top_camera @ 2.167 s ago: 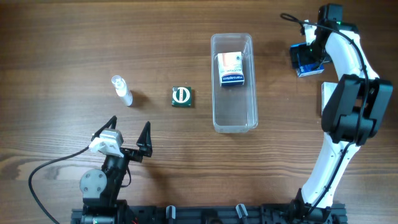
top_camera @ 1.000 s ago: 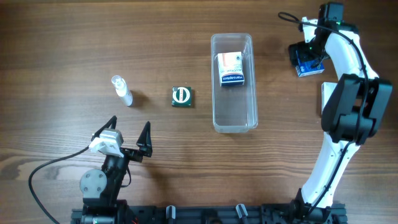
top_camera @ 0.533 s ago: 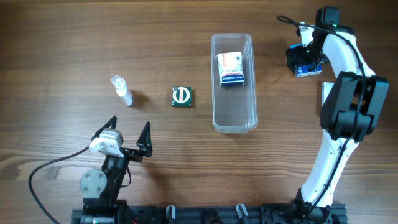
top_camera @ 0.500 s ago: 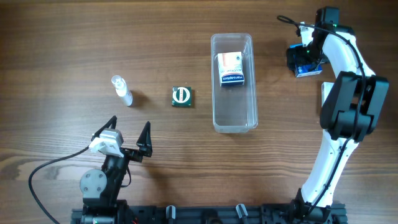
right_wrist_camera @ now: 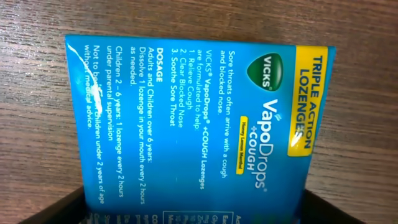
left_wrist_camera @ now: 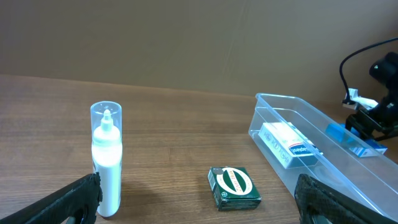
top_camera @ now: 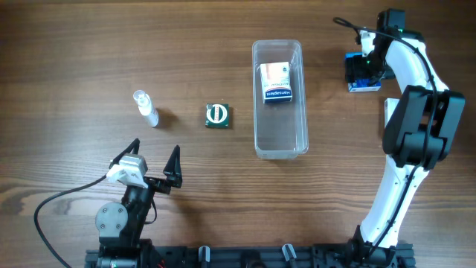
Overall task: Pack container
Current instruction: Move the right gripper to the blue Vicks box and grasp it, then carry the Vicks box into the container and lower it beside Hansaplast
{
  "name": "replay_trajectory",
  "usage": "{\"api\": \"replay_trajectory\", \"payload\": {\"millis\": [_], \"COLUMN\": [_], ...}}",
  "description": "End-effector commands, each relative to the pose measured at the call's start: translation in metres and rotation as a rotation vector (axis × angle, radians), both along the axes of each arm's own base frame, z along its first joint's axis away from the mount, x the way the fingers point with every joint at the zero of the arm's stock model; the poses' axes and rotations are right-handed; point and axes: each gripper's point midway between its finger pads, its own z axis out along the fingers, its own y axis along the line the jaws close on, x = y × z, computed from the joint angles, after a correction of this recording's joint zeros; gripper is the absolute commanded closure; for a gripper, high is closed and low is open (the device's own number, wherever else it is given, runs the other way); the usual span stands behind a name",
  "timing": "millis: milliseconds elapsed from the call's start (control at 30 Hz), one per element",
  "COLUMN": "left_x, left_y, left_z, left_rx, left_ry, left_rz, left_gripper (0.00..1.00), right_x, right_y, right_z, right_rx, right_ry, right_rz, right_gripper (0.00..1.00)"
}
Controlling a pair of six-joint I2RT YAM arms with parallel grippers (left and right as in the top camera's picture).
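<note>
The clear, long container [top_camera: 281, 132] lies at the table's middle right with a white and blue box [top_camera: 276, 83] in its far end. My right gripper [top_camera: 362, 67] is closing on a blue Vicks lozenge box [top_camera: 359, 77] to the right of the container's far end. In the right wrist view the blue box [right_wrist_camera: 199, 118] fills the frame between the fingers [right_wrist_camera: 199, 211], over wood. My left gripper [top_camera: 155, 150] is open and empty near the front left. Its view shows the container [left_wrist_camera: 292, 101], the white box [left_wrist_camera: 290, 144] and the blue box [left_wrist_camera: 351, 138].
A green box [top_camera: 217, 115] lies left of the container, and a small white bottle [top_camera: 146, 109] stands further left. Both show in the left wrist view, the green box [left_wrist_camera: 234, 186] and the bottle [left_wrist_camera: 106, 158] ahead of the open fingers.
My right gripper has shifted slightly left and turned a little, with the blue box in it. The left arm and the other things have not moved.
</note>
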Motion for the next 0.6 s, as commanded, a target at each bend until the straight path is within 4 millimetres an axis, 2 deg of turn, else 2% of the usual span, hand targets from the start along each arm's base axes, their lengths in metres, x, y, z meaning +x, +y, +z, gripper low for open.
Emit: {"api": "replay_trajectory", "payload": {"millis": [0, 233, 300, 433, 467, 567], "left_x": [0.000, 0.000, 0.000, 0.000, 0.000, 0.000], "left_y": [0.003, 0.003, 0.003, 0.003, 0.003, 0.003], "left_z": [-0.001, -0.001, -0.001, -0.001, -0.001, -0.001], "left_rx": [-0.009, -0.009, -0.009, -0.009, -0.009, -0.009], "left_ry": [0.002, 0.002, 0.002, 0.002, 0.002, 0.002], "left_rz": [0.016, 0.016, 0.016, 0.016, 0.016, 0.016], "left_gripper": [0.00, 0.00, 0.00, 0.00, 0.00, 0.00], "right_x": [-0.004, -0.003, 0.000, 0.003, 0.002, -0.010], "right_y": [0.004, 0.004, 0.006, 0.024, 0.034, 0.067], "right_z": [-0.011, -0.002, 0.016, 0.058, 0.087, 0.129], "right_rx": [0.040, 0.050, 0.060, 0.118, 0.137, 0.164], "right_ry": [0.020, 0.001, -0.034, -0.101, -0.144, -0.179], "right_rz": [-0.044, -0.096, -0.141, -0.129, -0.167, -0.123], "right_gripper": [0.23, 0.28, 0.27, 0.27, 0.28, 0.28]}}
